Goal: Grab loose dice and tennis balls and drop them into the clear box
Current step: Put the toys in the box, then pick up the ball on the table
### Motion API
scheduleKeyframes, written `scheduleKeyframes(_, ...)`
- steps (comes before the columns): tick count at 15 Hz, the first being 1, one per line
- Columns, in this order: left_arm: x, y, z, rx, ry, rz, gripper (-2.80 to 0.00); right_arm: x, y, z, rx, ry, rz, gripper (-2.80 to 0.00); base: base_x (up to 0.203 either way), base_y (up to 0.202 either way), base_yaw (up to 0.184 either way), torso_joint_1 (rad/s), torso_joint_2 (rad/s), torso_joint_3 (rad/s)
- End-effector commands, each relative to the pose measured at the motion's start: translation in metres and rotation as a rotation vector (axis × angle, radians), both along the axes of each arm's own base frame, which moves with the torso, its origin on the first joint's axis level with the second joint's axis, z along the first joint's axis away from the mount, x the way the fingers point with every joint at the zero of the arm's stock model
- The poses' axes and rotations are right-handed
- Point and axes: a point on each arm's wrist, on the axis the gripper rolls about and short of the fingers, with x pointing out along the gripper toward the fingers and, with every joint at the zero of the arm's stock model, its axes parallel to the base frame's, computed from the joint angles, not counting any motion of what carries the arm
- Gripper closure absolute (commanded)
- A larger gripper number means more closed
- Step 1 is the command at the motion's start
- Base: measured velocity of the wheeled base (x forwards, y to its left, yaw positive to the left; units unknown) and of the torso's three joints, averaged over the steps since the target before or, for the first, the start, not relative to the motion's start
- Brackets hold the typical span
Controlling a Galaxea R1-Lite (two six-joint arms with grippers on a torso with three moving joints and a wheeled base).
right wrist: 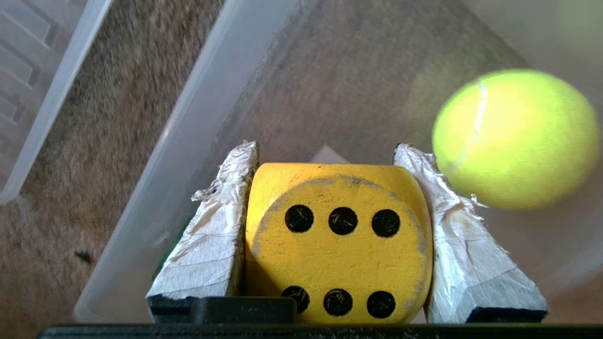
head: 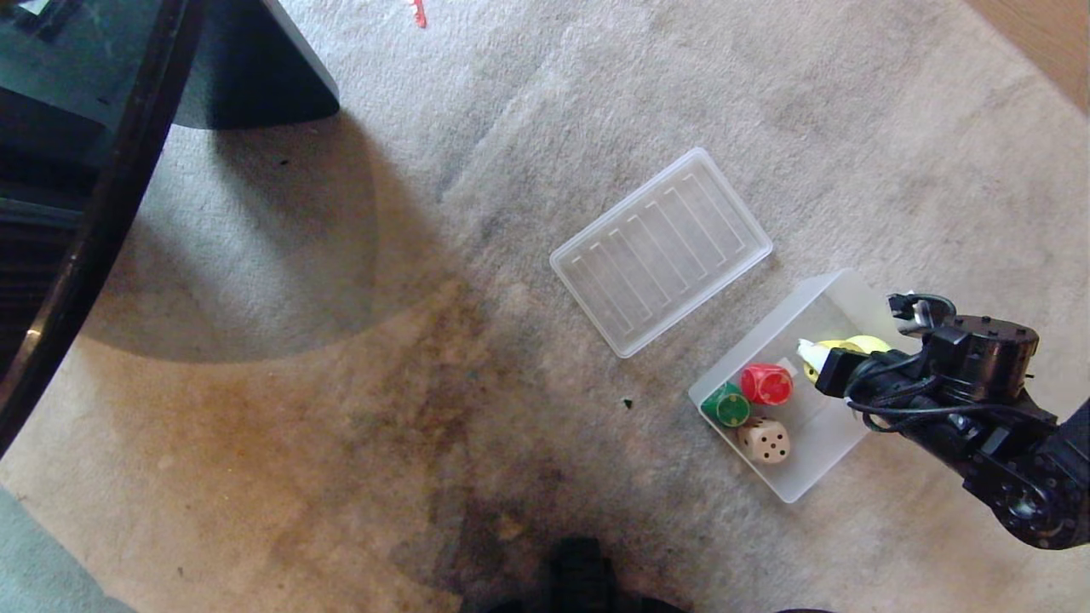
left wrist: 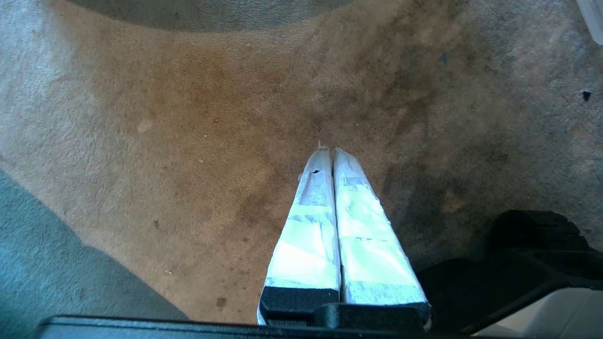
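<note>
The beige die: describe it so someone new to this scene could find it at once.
On the stained carpet, find the clear box lying beside its flat ribbed lid. Three dice cluster at one end; the beige die sits nearest the robot, next to the green die and red die. It alone is pale tan.

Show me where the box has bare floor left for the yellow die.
The clear box has bare floor in its middle, between the tennis ball at the far end and the red die, green die and beige die crowding the near end. The right gripper holds the yellow die there.
</note>
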Motion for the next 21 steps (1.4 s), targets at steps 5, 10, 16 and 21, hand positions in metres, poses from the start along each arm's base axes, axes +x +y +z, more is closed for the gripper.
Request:
scheduleKeyframes(5,0.0,0.0,-0.001,0.0,0.003,0.002,0.0,0.015,-0.004,-0.007,-0.045,-0.068,-0.049,-2.8,0.0,0.0,0.0,0.0,0.0,0.0)
scheduleKeyframes(10,0.0,0.0,0.0,0.0,0.001,0.002,0.0,0.007,-0.005,-0.004,-0.102,-0.062,-0.045,-2.8,0.0,0.0,0.0,0.0,0.0,0.0)
scheduleKeyframes(16,0.0,0.0,0.0,0.0,0.002,0.002,0.0,-0.061,-0.009,0.036,-0.091,-0.049,-0.025,0.0,0.0,0.0,0.0,0.0,0.0,0.0)
scheduleKeyframes(21,0.0,0.0,0.0,0.0,0.002,0.002,0.0,-0.171,-0.016,0.076,-0.121,-0.031,0.003,0.0,0.0,0.0,0.0,0.0,0.0,0.0)
